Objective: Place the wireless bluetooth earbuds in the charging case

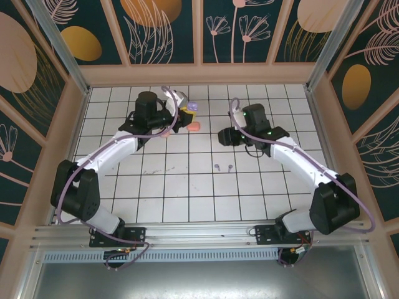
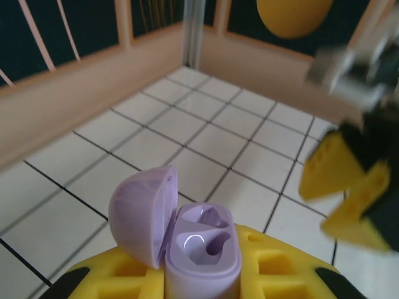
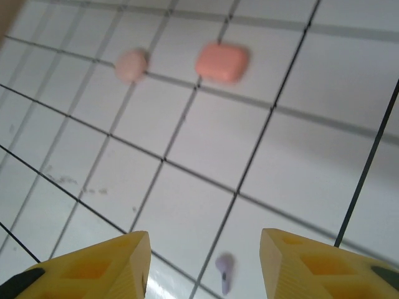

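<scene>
Two purple earbuds [image 1: 217, 167] loose on desk [image 1: 187, 199], 6 o'clock of my right pincer [image 3: 204, 240], which stands spread and empty. At 10 o'clock, left pincer [image 1: 184, 114] clamps purple charging case [image 2: 199, 249], lid up. Step, I judge: bud pickup. Next needs descent onto one bud, gentle pinch. Case wells look empty; pale pink blob [image 3: 131, 65] beside coral case [image 3: 222, 62] unidentifiable

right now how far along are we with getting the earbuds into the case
Done: the purple case is open, lid up, clamped in the left gripper. Both wells look empty.
In hand: the right gripper hovers well above the tiles, jaws open, holding nothing.
Left: nearly everything. One purple earbud and a second purple earbud lie loose on the table, neither picked up nor seated.
</scene>
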